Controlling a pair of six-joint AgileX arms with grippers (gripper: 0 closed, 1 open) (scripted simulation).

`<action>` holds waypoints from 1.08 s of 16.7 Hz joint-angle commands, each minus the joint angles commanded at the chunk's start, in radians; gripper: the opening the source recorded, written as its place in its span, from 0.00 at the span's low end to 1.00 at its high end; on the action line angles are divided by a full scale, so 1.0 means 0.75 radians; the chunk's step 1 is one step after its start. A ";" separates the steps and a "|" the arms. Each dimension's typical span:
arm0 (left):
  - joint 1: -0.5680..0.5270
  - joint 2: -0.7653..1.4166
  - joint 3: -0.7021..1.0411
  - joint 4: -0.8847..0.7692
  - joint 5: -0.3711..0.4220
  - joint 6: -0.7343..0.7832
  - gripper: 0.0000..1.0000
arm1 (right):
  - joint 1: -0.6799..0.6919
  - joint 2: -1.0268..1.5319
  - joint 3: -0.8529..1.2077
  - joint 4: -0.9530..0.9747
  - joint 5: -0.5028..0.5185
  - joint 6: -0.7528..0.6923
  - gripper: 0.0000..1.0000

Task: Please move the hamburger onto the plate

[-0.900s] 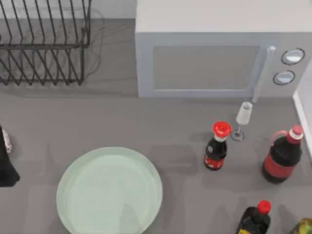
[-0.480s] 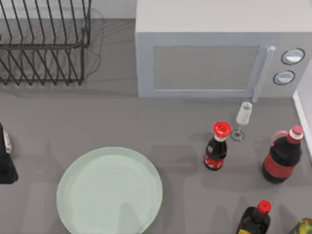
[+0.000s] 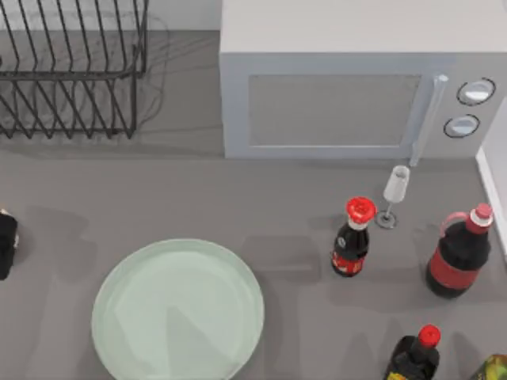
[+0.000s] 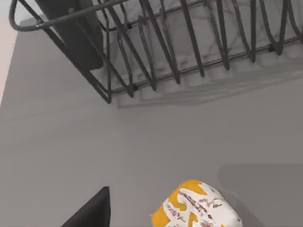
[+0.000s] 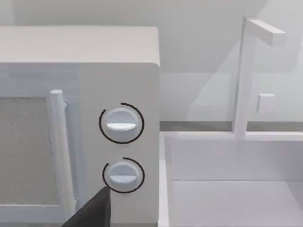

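Hamburger: the hamburger (image 4: 198,206) is seen in the left wrist view, a small yellow-orange and white lump with dark and red marks, lying on the grey table (image 3: 198,198); it is near the wire rack (image 4: 189,42) but apart from it.
Plate: the plate (image 3: 178,310) is a large pale mint-green round dish at the near side of the table, left of the middle in the top view; nothing lies on it.
Left gripper: the left gripper (image 3: 6,241) is at the far left edge of the top view, left of the plate and apart from it; in the left wrist view one dark finger (image 4: 90,213) is beside the hamburger without touching it; I cannot tell if the fingers are open or closed.
Right gripper: in the right wrist view one dark finger (image 5: 90,213) is seen in front of the microwave; I cannot tell how the fingers stand.
Microwave: the microwave (image 3: 348,87) stands at the back of the table, right of the rack, with a handle and two round knobs (image 5: 121,124) on its right side.
Bottles: a small red-capped bottle (image 3: 351,237) stands right of the plate; a bigger bottle (image 3: 459,253) with a handle is further right; a third bottle (image 3: 416,356) is at the near edge.
Glass: a small wine glass (image 3: 394,194) stands between the microwave and the small bottle.
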 joint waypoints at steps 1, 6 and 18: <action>0.007 0.085 0.053 -0.045 -0.001 0.043 1.00 | 0.000 0.000 0.000 0.000 0.000 0.000 1.00; 0.036 0.484 0.290 -0.274 0.000 0.251 1.00 | 0.000 0.000 0.000 0.000 0.000 0.000 1.00; 0.108 1.449 0.946 -0.785 -0.003 0.767 1.00 | 0.000 0.000 0.000 0.000 0.000 0.000 1.00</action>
